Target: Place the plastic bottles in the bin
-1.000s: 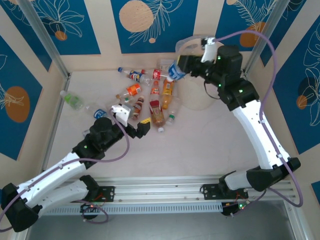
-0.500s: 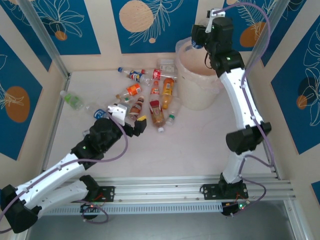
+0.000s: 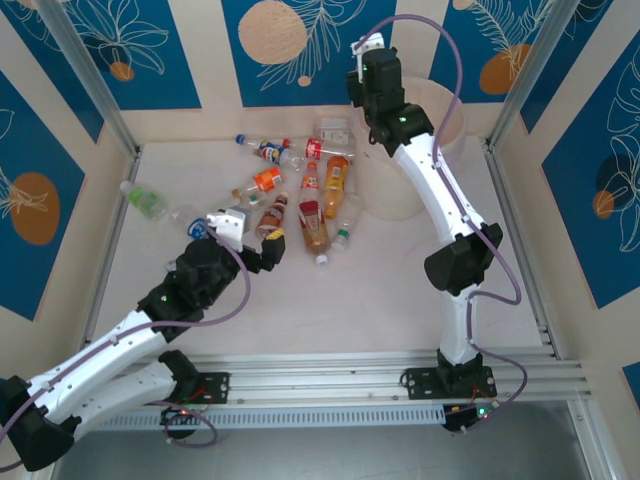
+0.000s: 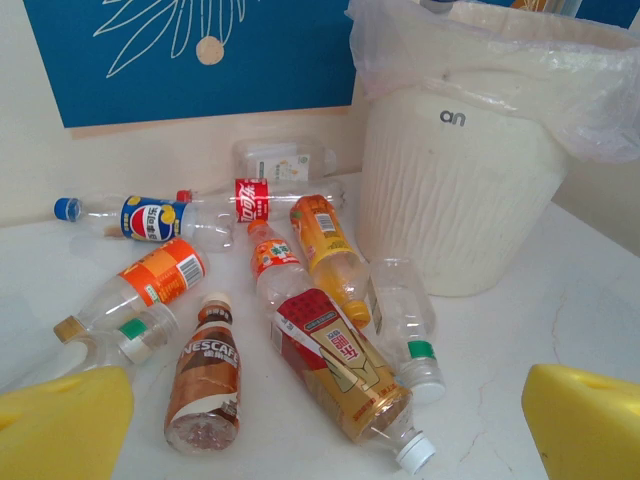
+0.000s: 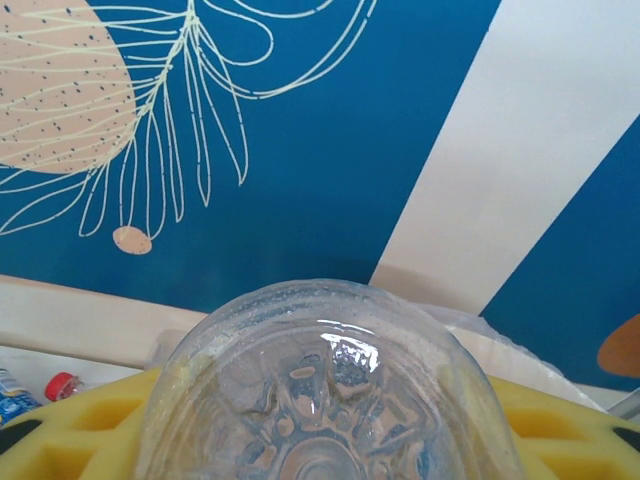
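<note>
Since a second ago the right arm has swung sideways and a bit lower by the bin's (image 4: 460, 210) left rim. Our right gripper (image 3: 369, 78) is clamped on a clear bottle (image 5: 330, 400). We'd nudge it over the liner before letting go. The left gripper (image 3: 268, 243) hangs wide apart by the remaining plastic bottles (image 4: 330, 360), which lie left of the bin.

You're looking at a pale, near-white table (image 3: 400, 290), faintly marbled, under soft, even light w/ barely any shadow. Walls (image 3: 300, 50) on 3 sides: blue panels w/ white leaf line-art and peach discs (image 3: 272, 32), split by cream stripes (image 3: 210, 50). Silver metal posts (image 3: 88, 80) stand at the back corners. A grooved alu rail (image 3: 330, 385) runs along the near edge. Below it is prob. grey floor (image 3: 330, 455), hard to tell.
</note>
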